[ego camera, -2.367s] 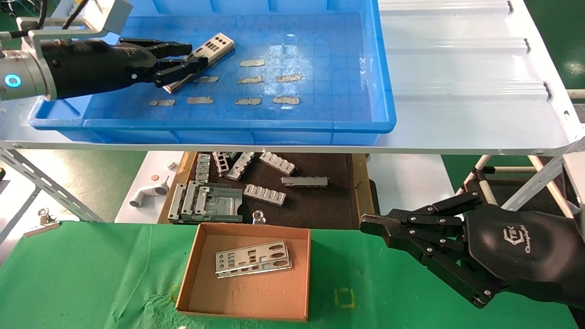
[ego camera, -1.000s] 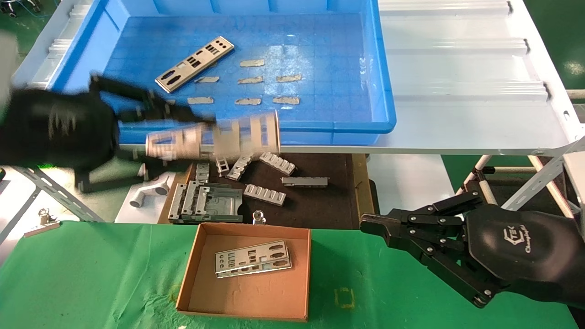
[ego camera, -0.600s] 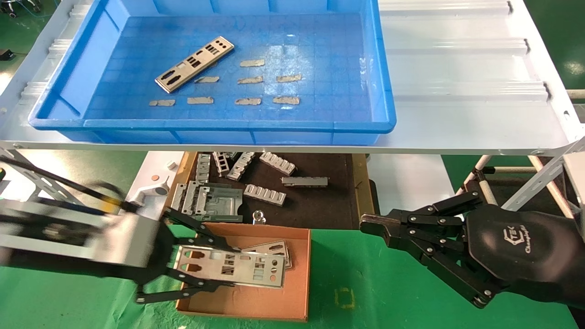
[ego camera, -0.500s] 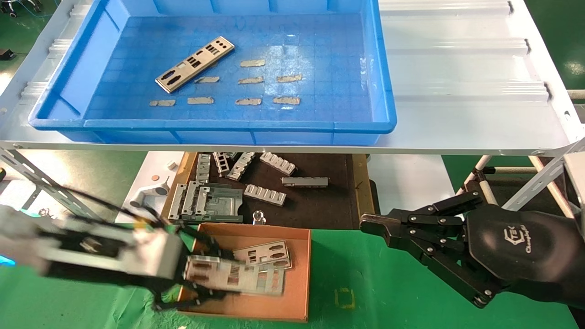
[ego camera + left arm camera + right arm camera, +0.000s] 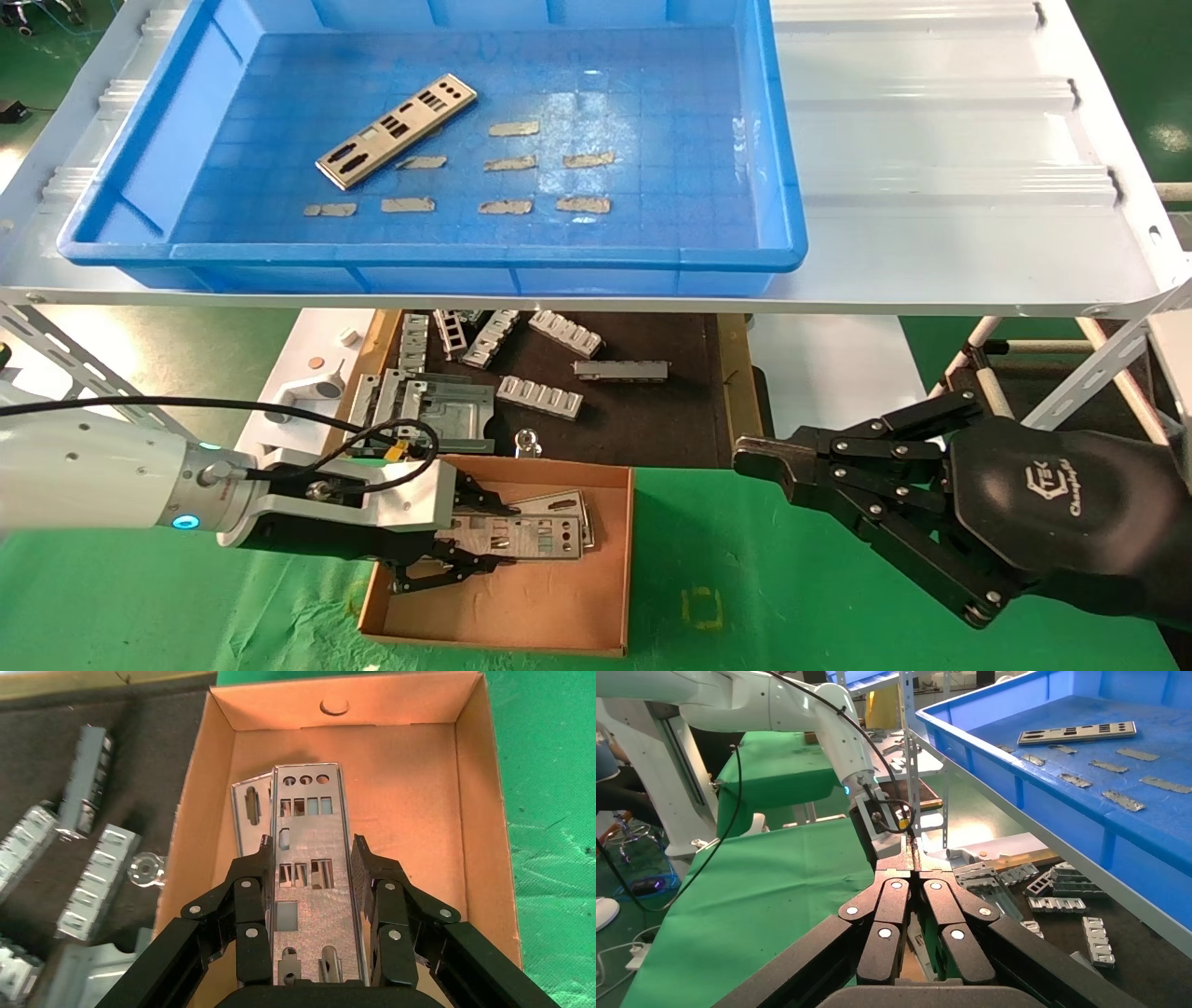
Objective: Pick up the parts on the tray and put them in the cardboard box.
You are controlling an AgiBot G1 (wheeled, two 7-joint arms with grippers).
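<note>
Tray (image 5: 782,168): on the white shelf (image 5: 950,140), holding one part (image 5: 396,130) at its left side and several small grey strips (image 5: 510,163) on the floor beside it. Since 2.4 s ago a plate has gone from the spot where the left gripper was gripping at the tray; one part remains to be fetched.

Box (image 5: 615,559): on the green worktop (image 5: 140,606), below the shelf. It held two stacked parts earlier and holds them now (image 5: 246,811).

Left gripper (image 5: 466,540): it has travelled from the tray down into the box within the last few seconds. The left wrist view shows the carried plate (image 5: 307,874) clamped across its width between the jaws, lying over the stack already in the box, low and roughly flat. Whether it rests on the stack cannot be told.

Right gripper (image 5: 745,457): parked beside the box at the right, unchanged throughout, jaws closed on nothing.

Assessment: transfer of this plate is all but complete; only release is outstanding. After that, one more trip to the tray should finish the job.
</note>
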